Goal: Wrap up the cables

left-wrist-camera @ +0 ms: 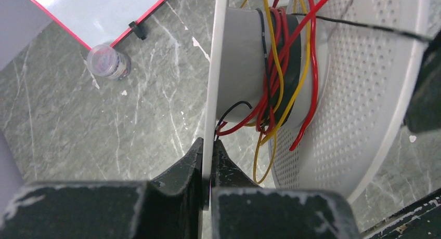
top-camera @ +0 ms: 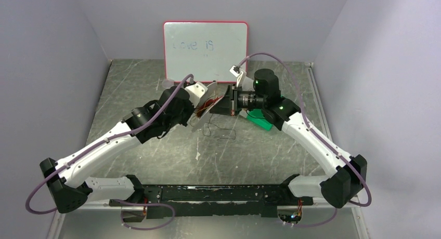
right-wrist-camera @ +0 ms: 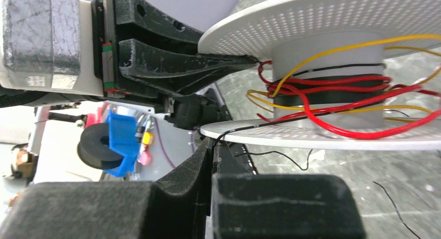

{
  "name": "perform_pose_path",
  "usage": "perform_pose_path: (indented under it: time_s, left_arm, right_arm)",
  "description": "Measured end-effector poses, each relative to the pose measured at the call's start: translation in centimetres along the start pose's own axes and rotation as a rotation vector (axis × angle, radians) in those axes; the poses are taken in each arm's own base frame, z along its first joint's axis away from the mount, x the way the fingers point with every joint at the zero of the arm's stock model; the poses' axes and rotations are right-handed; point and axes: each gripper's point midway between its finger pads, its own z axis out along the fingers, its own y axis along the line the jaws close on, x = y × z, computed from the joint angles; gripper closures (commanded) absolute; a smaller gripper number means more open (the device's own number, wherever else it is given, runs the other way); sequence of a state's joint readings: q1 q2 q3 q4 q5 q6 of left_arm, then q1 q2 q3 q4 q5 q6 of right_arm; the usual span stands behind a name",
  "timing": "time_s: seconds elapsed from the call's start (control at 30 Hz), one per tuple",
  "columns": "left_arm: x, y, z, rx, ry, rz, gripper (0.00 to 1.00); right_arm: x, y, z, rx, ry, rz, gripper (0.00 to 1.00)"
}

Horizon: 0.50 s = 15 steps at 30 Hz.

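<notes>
A white spool (top-camera: 214,100) with perforated flanges hangs above the table between both arms. Red and yellow cables (left-wrist-camera: 275,67) are wound loosely round its hub (left-wrist-camera: 240,57), with loops hanging off. My left gripper (left-wrist-camera: 208,145) is shut on the edge of one thin flange (left-wrist-camera: 218,52). The right wrist view shows that same gripper (right-wrist-camera: 171,60) clamping the upper flange (right-wrist-camera: 322,21). My right gripper (right-wrist-camera: 213,145) is shut on the black cable (right-wrist-camera: 244,127), which runs from its jaws over the lower flange (right-wrist-camera: 333,139) to the hub. The black strand's loose end (top-camera: 218,130) hangs above the table.
A red-framed whiteboard (top-camera: 205,47) leans on the back wall. A small clear jar (left-wrist-camera: 108,62) stands by its foot. A green object (top-camera: 260,122) lies under the right arm. Grey walls close the table (top-camera: 156,150) on three sides.
</notes>
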<state>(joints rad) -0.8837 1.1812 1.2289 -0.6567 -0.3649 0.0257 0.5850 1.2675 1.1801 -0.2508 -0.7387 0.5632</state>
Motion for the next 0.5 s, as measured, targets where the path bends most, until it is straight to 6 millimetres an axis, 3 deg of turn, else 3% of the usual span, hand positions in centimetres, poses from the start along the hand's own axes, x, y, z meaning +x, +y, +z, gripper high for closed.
perform_pose_path:
  time_s: [0.5]
  left_arm:
    - [-0.4,2.0,-0.7,-0.107,-0.021,-0.029,0.93]
  right_arm:
    - [0.7,5.4,2.5,-0.187,-0.018,0.045,0.94]
